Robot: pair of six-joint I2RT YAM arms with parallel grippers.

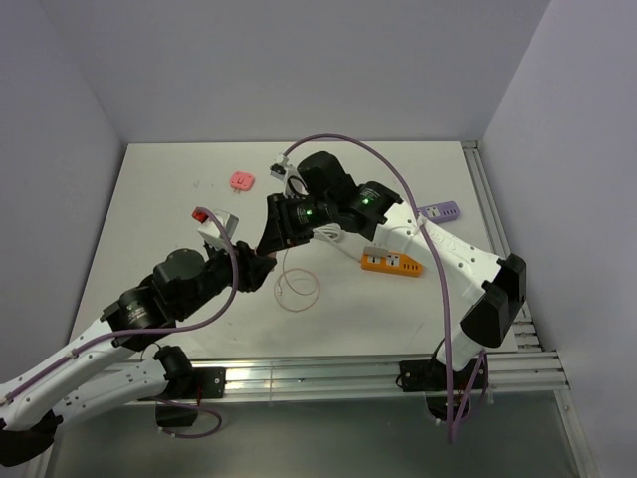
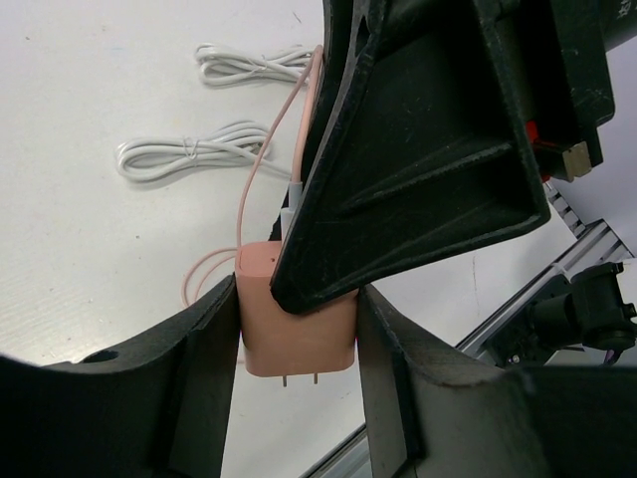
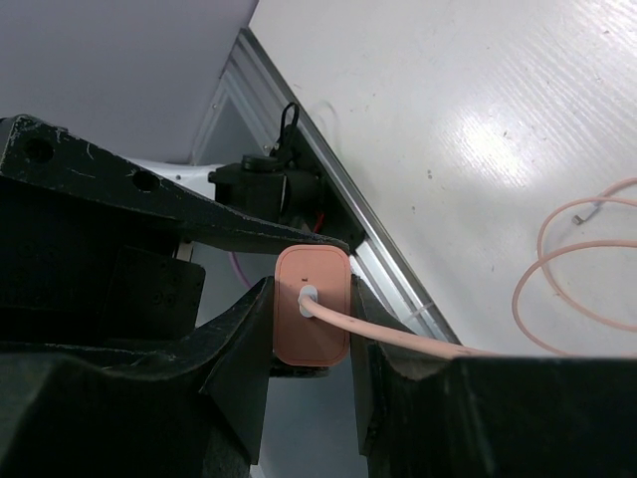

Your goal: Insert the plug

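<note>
The pink plug hangs in the air over the table, its two prongs pointing down. My left gripper is shut on its two side walls. My right gripper is shut on the same plug from the other side, and one of its black fingers lies over the plug's top. The pink cable leaves the plug's back and ends in a loose loop on the table. In the top view both grippers meet left of centre, hiding the plug there. An orange power strip lies to their right.
A purple power strip lies at the right edge. A pink square piece sits at the back, a white block with a red part to the left. White bundled cables lie behind the grippers. A metal rail runs along the near edge.
</note>
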